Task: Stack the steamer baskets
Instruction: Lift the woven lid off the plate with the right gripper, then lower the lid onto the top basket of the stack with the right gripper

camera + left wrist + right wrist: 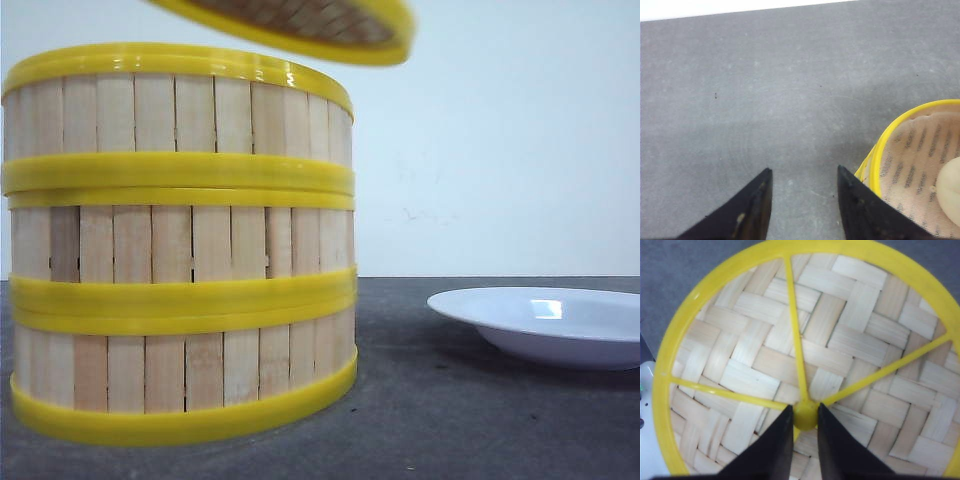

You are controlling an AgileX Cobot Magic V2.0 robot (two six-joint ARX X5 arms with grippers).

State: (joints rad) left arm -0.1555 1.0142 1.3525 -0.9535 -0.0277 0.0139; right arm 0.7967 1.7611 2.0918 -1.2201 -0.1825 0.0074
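Observation:
Three steamer baskets stand stacked at the left of the front view: top (180, 115), middle (180, 245), bottom (180, 370). Just above them hangs the tilted woven lid (310, 25). In the right wrist view my right gripper (805, 410) is shut on the lid's yellow knob (805, 416), with the lid (850, 330) filling the view. My left gripper (804, 172) is open over bare table, and one fingertip (850, 187) is close beside the top basket's yellow rim (890, 135). Inside that basket are a bare woven floor and a pale bun (950, 185). Neither gripper shows in the front view.
A white plate (545, 325) lies on the grey table (450, 420) to the right of the stack. A white wall stands behind. In the right wrist view a white object (647, 415) with a small green light shows past the lid's edge.

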